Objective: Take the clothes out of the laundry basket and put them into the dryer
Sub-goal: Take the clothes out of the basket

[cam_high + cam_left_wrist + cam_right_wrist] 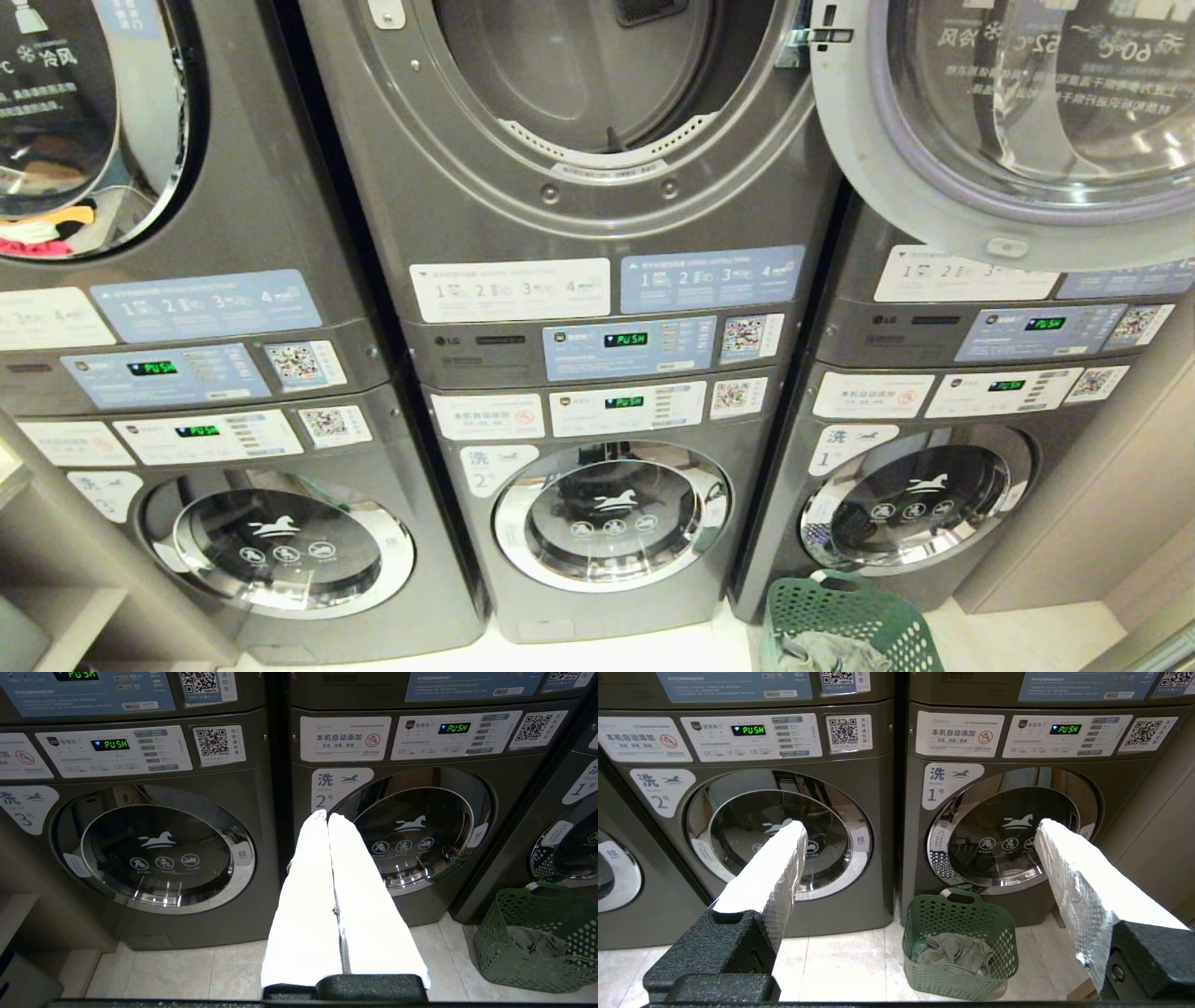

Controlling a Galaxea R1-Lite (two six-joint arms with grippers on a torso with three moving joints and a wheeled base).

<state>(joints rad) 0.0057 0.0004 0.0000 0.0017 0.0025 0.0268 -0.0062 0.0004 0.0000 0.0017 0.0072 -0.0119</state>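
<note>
The green laundry basket (957, 919) stands on the floor in front of washer 1, low at the right of the head view (840, 611). Grey clothes (955, 952) lie crumpled in its bottom. The dryer (597, 75) is the upper middle machine; its drum is exposed and its round door (1018, 121) hangs swung out to the right. My right gripper (922, 830) is open, its white-wrapped fingers spread wide and empty, above and short of the basket. My left gripper (327, 816) is shut on nothing, pointing at washer 2. Neither arm shows in the head view.
Three stacked grey machines fill the wall, with closed washer doors (611, 513) below. The left upper dryer (56, 121) holds coloured laundry behind its closed door. A beige wall panel (1120, 504) borders the right and shelving (56, 597) the left. The floor is pale tile (840, 961).
</note>
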